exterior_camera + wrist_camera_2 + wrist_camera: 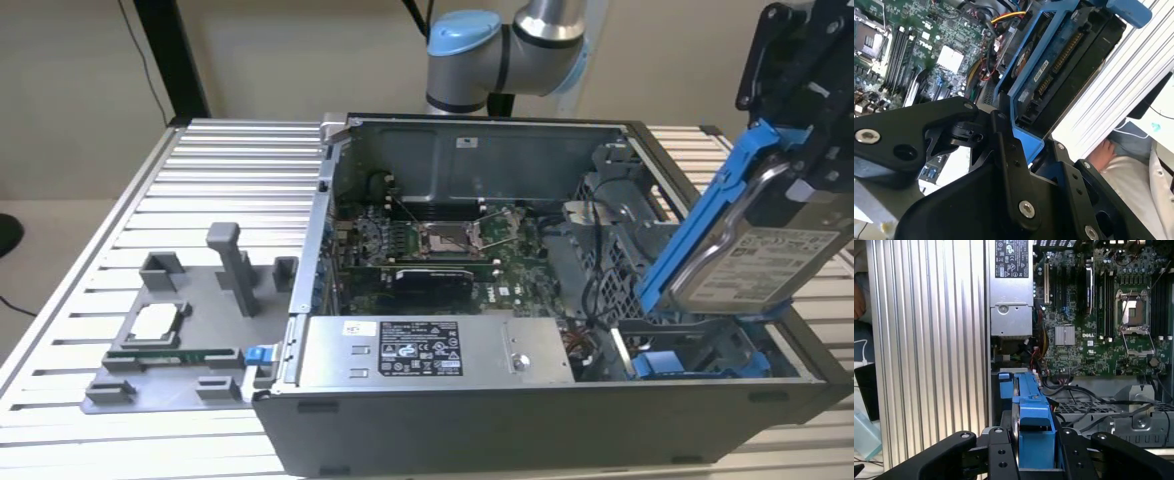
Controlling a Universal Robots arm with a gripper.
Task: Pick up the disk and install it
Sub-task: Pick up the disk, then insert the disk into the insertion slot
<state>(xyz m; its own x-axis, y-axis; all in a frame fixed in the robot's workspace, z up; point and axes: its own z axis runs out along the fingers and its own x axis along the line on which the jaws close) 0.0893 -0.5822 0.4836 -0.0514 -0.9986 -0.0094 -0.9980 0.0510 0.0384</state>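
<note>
Currently claw (pixel 1035 452) is clenched on the disk (pixel 758 262) at the exterior view's right, gripping its blue carrier (pixel 1031 407) edges; I'd judge it rigid, heavyish, shock-sensitive.

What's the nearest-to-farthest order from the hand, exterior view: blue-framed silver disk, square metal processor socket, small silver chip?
1. Blue-framed silver disk, gripped in the hand.
2. Square metal processor socket, central.
3. Small silver chip, exterior view's far left.

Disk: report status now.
Gripper shut on the disk. Disk tilted, held above the drive bay of the open case, not seated. Loose cables beside the bay.
</note>
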